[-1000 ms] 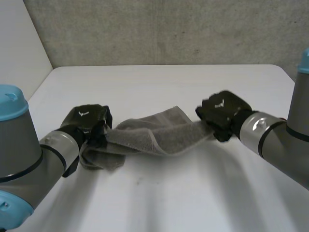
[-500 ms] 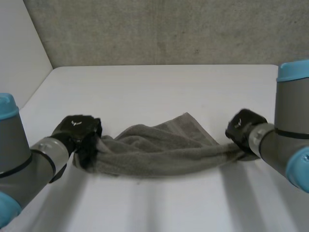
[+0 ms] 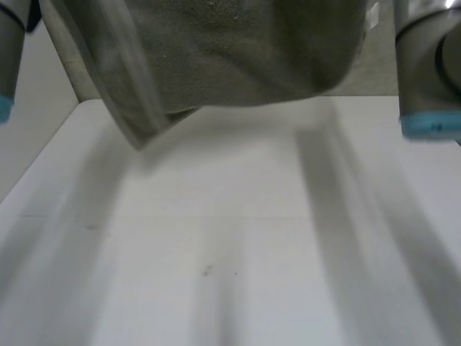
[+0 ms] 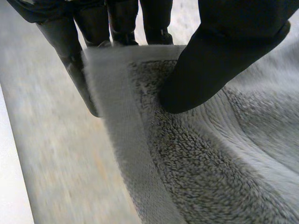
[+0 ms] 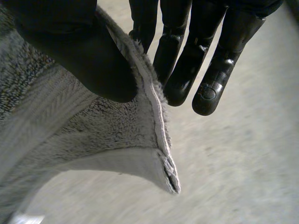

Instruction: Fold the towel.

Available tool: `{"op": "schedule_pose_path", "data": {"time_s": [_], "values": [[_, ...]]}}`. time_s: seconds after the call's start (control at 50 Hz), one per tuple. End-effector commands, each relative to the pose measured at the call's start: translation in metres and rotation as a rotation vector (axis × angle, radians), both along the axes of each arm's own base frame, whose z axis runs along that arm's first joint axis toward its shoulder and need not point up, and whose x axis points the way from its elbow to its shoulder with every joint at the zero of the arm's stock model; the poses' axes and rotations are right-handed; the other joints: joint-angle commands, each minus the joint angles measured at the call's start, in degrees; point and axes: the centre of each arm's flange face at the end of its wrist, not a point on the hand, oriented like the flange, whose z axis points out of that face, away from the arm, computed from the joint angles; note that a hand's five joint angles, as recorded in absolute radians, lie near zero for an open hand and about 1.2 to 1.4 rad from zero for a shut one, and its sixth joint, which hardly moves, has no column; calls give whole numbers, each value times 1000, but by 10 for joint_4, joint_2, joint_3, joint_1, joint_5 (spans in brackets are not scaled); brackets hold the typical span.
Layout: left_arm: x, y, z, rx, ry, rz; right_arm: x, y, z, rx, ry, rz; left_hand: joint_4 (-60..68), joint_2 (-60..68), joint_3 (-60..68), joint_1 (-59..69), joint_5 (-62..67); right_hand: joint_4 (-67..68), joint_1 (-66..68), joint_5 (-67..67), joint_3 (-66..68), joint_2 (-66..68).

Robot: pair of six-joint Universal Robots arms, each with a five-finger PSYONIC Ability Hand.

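We see the grey terry towel [image 3: 216, 50] hanging as a broad sheet above the white table [image 3: 230, 252], its lower edge over the table's far part. The pile is coarse and looped, bordered by a flat woven hem [image 4: 128, 149]. One stitched corner [image 5: 169, 177] juts free.

A white table [image 3: 216, 252] meets a grey wall [image 3: 376, 78].

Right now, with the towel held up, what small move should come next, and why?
Probably lower both hands together until the bottom edge of the towel meets the table. The left hand and right hand each pinch its top edge between thumb and fingers, and it hangs spread above the table, so laying it flat seems the step before folding.
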Motion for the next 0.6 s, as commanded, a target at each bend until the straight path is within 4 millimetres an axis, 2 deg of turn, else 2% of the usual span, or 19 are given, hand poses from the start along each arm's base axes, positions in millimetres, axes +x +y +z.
{"op": "schedule_pose_path", "data": {"time_s": [0.02,0.04,0.06,0.08,0.1,0.12,0.14,0.16,0.18,0.2,0.22,0.24,0.28,0.34,0.38,0.42,0.54,0.58,0.6], "values": [[5,-1,-100,290,-93,-39,-20,4,-100,364,187,-35,93,93,93,101,97,115,237,127,120,124],[7,2,-126,361,-118,-55,-29,5,-121,455,218,-50,88,88,88,96,92,115,237,127,120,124],[9,8,-152,431,-143,-68,-29,5,-121,456,218,-50,87,88,88,96,92,115,237,127,120,124],[9,8,-152,431,-143,-68,-35,8,-141,542,246,-60,87,88,88,96,92,115,237,127,120,124],[14,11,-179,494,-162,-80,-35,8,-141,543,247,-60,86,86,87,94,90,115,237,127,120,124],[16,17,-200,541,-180,-100,-39,13,-163,631,283,-62,86,86,87,94,90,115,237,127,120,124],[16,17,-201,541,-180,-100,-41,17,-190,719,325,-57,86,86,87,94,90,115,237,127,120,124],[16,23,-223,589,-193,-120,-41,17,-191,720,325,-57,87,88,88,96,92,115,237,127,120,124],[16,23,-223,590,-193,-120,-44,21,-214,797,366,-61,87,88,88,96,92,115,237,127,120,124],[17,29,-244,643,-206,-136,-46,24,-231,858,393,-65,87,88,88,96,92,115,237,127,120,124],[18,36,-258,688,-215,-151,-46,24,-232,858,393,-65,87,88,88,96,92,115,237,127,120,124],[18,36,-258,688,-215,-151,-49,27,-244,905,407,-69,87,88,88,96,92,115,237,127,120,124],[19,53,-278,767,-238,-182,-54,27,-251,934,411,-77,87,88,88,96,92,115,237,127,120,124],[21,60,-284,798,-254,-190,-64,27,-256,965,404,-98,87,88,88,96,92,115,237,127,120,124],[27,71,-292,861,-295,-183,-67,28,-257,973,405,-105,87,88,88,96,92,115,237,127,120,124],[31,76,-293,881,-317,-172,-71,31,-257,983,407,-108,87,88,88,96,92,115,237,127,120,124],[48,89,-284,962,-381,-131,-77,46,-244,998,417,-87,92,93,93,101,97,115,237,127,120,124],[51,93,-276,967,-390,-123,-80,53,-238,1015,437,-78,96,96,97,104,100,115,237,127,120,124],[54,99,-262,964,-394,-113,-85,61,-233,1046,470,-71,96,96,97,104,100,115,237,127,120,124]]}}
